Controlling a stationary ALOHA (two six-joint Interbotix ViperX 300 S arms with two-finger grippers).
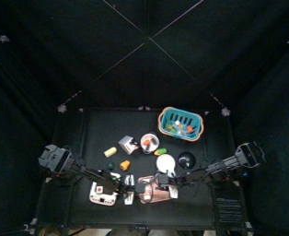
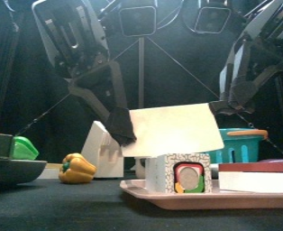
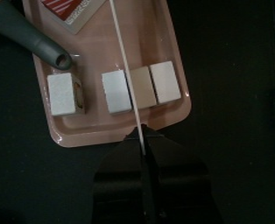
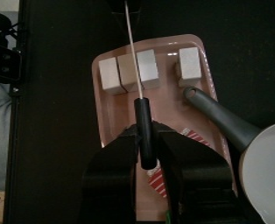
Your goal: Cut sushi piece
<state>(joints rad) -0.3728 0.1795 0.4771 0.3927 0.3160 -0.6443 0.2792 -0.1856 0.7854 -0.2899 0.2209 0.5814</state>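
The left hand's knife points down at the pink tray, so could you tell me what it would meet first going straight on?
Probably the sushi piece on the pink tray: the knife in the left hand lines up along its edge, though depth is unclear.

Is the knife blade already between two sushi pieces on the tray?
No: the left wrist view shows the knife still above the gap between the two middle sushi pieces on the pink tray.

Four sushi pieces (image 3: 116,89) lie in a row on a tray (image 3: 70,140) at the desk's (image 1: 98,124) front. A basket (image 1: 179,121) stands behind, to the right.
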